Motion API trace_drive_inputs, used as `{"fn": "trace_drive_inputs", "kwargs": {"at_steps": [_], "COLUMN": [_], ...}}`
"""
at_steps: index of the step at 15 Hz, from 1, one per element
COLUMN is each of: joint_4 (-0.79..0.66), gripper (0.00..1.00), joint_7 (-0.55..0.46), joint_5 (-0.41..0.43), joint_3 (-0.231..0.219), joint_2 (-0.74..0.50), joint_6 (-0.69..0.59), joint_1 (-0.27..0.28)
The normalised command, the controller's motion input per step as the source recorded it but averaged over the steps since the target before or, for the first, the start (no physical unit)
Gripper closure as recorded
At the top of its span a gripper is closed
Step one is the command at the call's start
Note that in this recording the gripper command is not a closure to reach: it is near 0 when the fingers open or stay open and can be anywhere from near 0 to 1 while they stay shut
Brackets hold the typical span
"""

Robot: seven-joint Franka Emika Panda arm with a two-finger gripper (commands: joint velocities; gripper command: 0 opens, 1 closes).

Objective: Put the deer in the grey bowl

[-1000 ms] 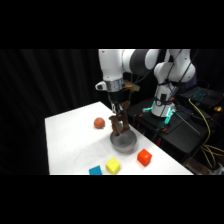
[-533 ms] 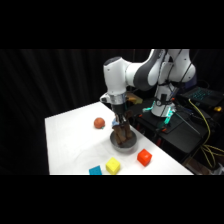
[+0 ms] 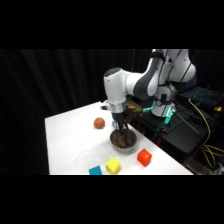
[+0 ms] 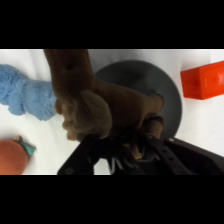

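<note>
One second ago the gripper (image 3: 121,126) was hanging above the grey bowl (image 3: 123,144) with the deer (image 3: 121,137) dangling under it; half a second ago it was lower, and now it has come down so far that the deer sits in the hollow of the bowl. In the side view the brown toy fills the bowl, and the gripper stands straight over it, close on top. In the wrist view the deer (image 4: 107,107) lies directly before the black linkage, over the bowl (image 4: 167,97), and the fingers look pressed onto its body, though the tips are mostly hidden by the toy, so I judge them to be pinching the deer rather than spread.

This means the carrying is done and the toy is where the task wants it. What is left, as I judge it, is to let go and lift away without dragging the soft toy back out.

Around the bowl lie a red cube (image 3: 144,157), a yellow cube (image 3: 113,166), a blue object (image 3: 95,171) and an orange-red ball (image 3: 99,123) on the white table (image 3: 70,140), all apart from the bowl.
</note>
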Motion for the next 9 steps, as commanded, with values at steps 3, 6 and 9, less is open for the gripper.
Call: {"fn": "trace_drive_inputs", "kwargs": {"at_steps": [3, 6, 9], "joint_4": [0.04, 0.05, 0.08], "gripper": [0.00, 0.00, 0.00], "joint_7": [0.02, 0.01, 0.00], "joint_5": [-0.067, -0.068, -0.095], "joint_3": [-0.018, -0.028, -0.048], "joint_2": [-0.27, -0.26, -0.37], "joint_6": [-0.22, -0.30, -0.42], "joint_1": [0.020, -0.006, -0.045]}}
